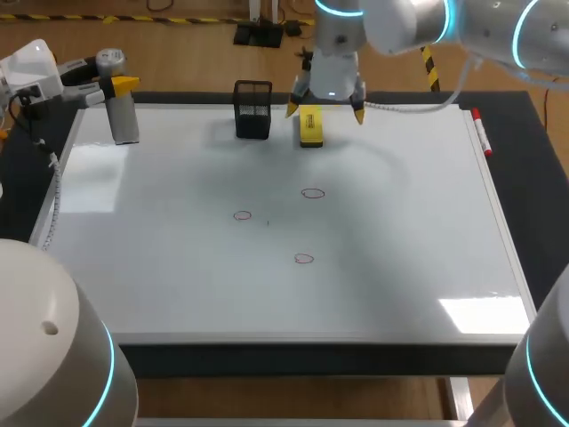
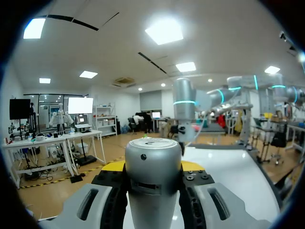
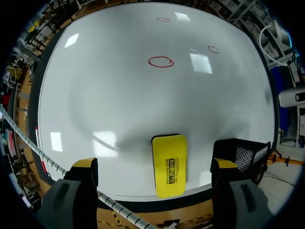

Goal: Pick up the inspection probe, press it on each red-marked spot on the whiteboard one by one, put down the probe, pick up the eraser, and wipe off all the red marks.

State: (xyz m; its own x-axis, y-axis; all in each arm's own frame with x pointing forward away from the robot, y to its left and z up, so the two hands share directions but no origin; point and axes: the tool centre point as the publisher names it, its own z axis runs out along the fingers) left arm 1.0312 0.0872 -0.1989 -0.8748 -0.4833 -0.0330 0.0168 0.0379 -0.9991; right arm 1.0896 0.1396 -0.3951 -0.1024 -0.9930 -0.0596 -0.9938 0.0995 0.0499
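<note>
Hovering above the eraser (image 1: 310, 126), right gripper (image 1: 324, 111) gapes wide, empty; eraser seems light, stiff, best pinched across its long sides.

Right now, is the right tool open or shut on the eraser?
Open: the right tool has its yellow tips wide apart, either side of the eraser, neither touching it.

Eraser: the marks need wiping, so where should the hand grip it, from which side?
Probably across its long sides at mid-length, from straight above: the eraser lies flat on the whiteboard, and the open right hand straddles its narrow width.
</note>
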